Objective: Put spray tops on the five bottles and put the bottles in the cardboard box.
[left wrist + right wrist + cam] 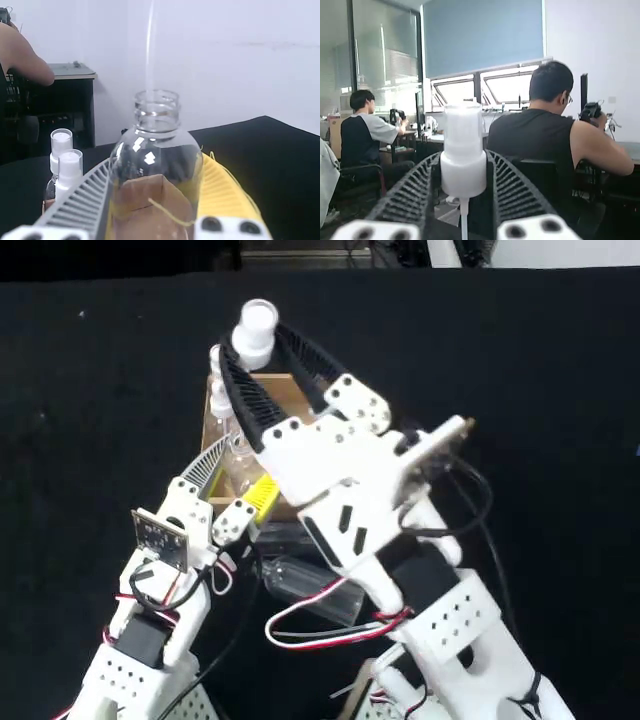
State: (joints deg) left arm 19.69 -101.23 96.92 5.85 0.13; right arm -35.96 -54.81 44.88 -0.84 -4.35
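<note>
The light, slippery bottle (155, 175) is clasped round its body by the left gripper (238, 475) at the cardboard box's (290, 390) near edge, while the rigid spray top (463, 150) is pinched at its collar by the right gripper (252, 340).

Office-style robotics lab on a shared work floor

The bench (90, 390) is draped in black cloth, and past it are plain white walls (225, 60) and a dark cabinet (70, 107). Across the room run tilted windows (510, 87), a glass partition (385, 75), cluttered desks (427, 136) and black office chairs (542, 172).
</note>
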